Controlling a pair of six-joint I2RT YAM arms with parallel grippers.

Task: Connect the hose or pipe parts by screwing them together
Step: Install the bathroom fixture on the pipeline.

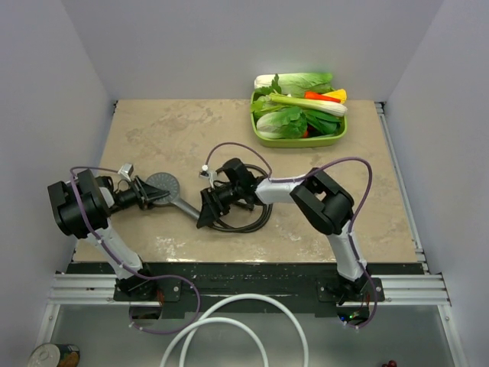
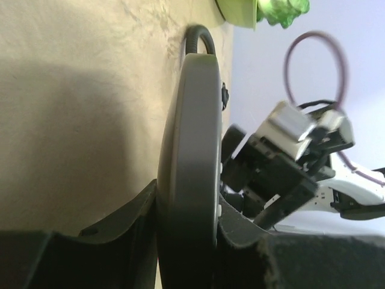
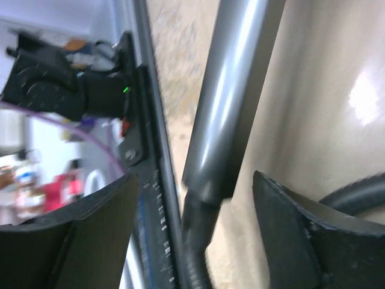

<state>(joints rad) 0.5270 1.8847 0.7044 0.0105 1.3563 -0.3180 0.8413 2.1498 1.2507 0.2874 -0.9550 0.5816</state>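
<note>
1. Plain grey walls (image 1: pixel 229 46) box in the workspace.
2. The beige tabletop (image 1: pixel 153 130) carries a green tray (image 1: pixel 263 140) of vegetables at the far right.
3. The shower head (image 1: pixel 162 183) lies left of centre, its disc pinched in the left hand (image 1: pixel 151 194).
4. The black hose (image 1: pixel 256 222) coils beside it, with its end meeting the handle. I cannot tell how far it is threaded.
5. The right hand (image 1: pixel 208 211) straddles that joint with fingers spread and gripping nothing, so tightening probably remains.

Beige stone-look table (image 1: pixel 153 130), green tray of vegetables (image 1: pixel 302 142) at far right, black hose (image 1: pixel 256 225) coiled mid-table
</note>
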